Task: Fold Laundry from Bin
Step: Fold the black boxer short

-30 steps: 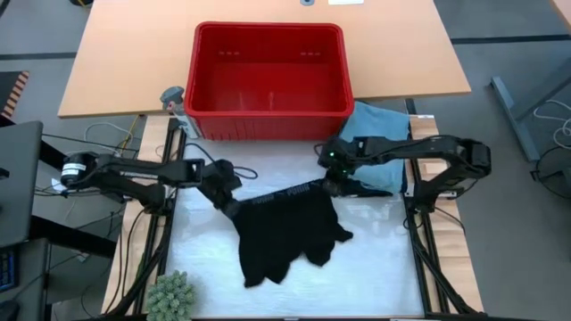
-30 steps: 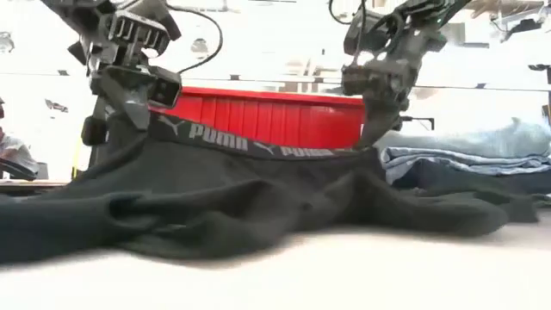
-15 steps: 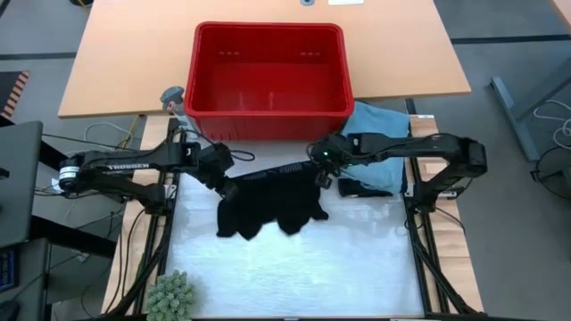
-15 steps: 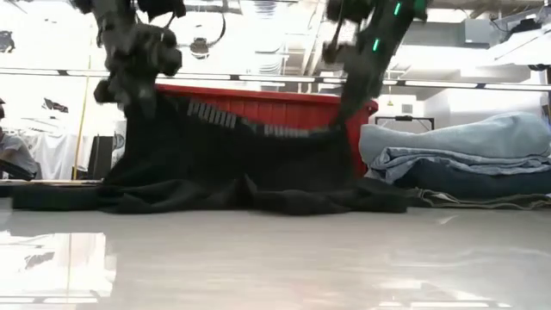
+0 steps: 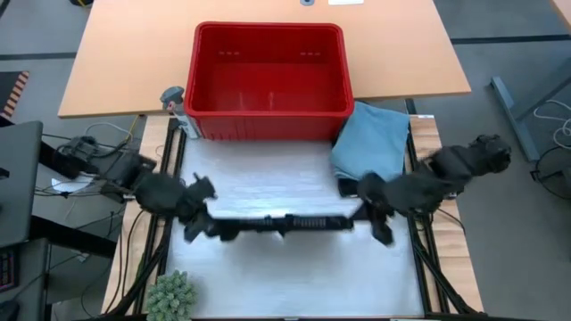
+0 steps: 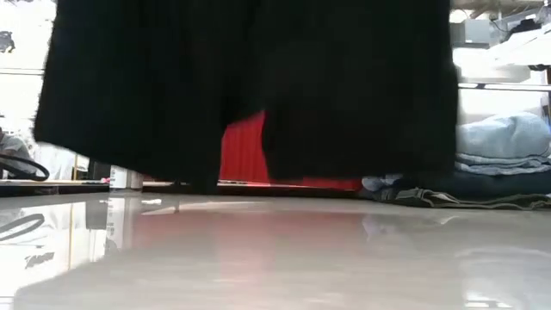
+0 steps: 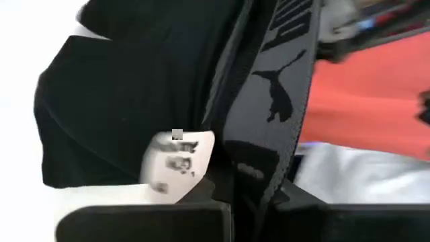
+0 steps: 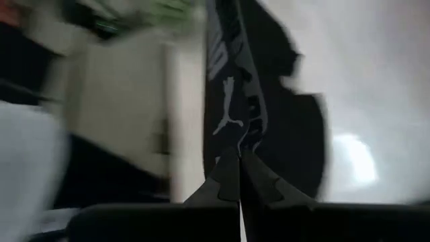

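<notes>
White and glossy, the work surface lies bare under me, with a wooden table beyond it. My left gripper is pinched tight on one end of the waistband of a pair of black shorts, and my right gripper is pinched on the other end. Between them the waistband runs taut and level, seen from above as a thin dark line. The cloth hangs straight down from it like a curtain, its hem just clear of the surface in the low view. I judge I hold it this way so its own weight pulls it flat before I lay it down to fold. Past my right gripper sits a pile of folded clothes, light blue on top, just beside the red bin. From above the bin shows only its bare floor, so this may be the last piece. A small green plant stands at the near left corner.
</notes>
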Tool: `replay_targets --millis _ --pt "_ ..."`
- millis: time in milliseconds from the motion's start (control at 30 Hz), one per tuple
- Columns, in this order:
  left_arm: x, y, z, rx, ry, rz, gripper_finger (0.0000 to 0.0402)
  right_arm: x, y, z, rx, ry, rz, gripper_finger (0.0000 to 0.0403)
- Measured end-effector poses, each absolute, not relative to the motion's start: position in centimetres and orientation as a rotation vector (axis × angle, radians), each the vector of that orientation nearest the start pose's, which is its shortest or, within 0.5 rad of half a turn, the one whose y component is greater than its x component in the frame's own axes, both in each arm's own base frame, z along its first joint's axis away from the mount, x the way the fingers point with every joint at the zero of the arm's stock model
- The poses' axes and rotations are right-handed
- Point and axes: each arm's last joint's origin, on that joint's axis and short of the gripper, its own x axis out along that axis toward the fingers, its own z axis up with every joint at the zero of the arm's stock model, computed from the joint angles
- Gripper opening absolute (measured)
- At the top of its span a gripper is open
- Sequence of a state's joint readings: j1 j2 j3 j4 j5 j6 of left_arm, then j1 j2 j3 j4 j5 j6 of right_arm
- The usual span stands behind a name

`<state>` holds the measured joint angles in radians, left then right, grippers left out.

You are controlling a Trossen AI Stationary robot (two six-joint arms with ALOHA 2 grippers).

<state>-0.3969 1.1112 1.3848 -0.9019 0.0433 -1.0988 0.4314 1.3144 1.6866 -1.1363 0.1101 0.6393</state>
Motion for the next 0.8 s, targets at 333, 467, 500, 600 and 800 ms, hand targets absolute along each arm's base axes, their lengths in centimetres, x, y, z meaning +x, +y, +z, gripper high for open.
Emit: replay_targets --millis 333,467,500,600,800 --pt "18.1 -16.9 43.5 -1.156 0.717 -0.465 0.0 18.4 16.5 46.8 0.676 0.694 0.18 0.0018" --pt "18.0 -15.7 43.2 -1.089 0.729 -0.416 0.0 18.6 14.7 45.8 0.68 0.793 0.036 0.0018" --pt "17.9 -15.1 42.9 -1.072 0.755 -0.378 0.0 18.8 14.2 45.4 0.682 0.835 0.005 0.0018" --pt "17.5 -13.4 41.0 -1.003 0.89 -0.25 0.0 19.9 12.9 43.9 0.626 0.933 -0.035 0.0018" --pt "18.9 -11.1 35.5 -0.874 1.004 -0.284 0.0 23.4 9.4 39.1 0.485 1.082 -0.008 0.0018"
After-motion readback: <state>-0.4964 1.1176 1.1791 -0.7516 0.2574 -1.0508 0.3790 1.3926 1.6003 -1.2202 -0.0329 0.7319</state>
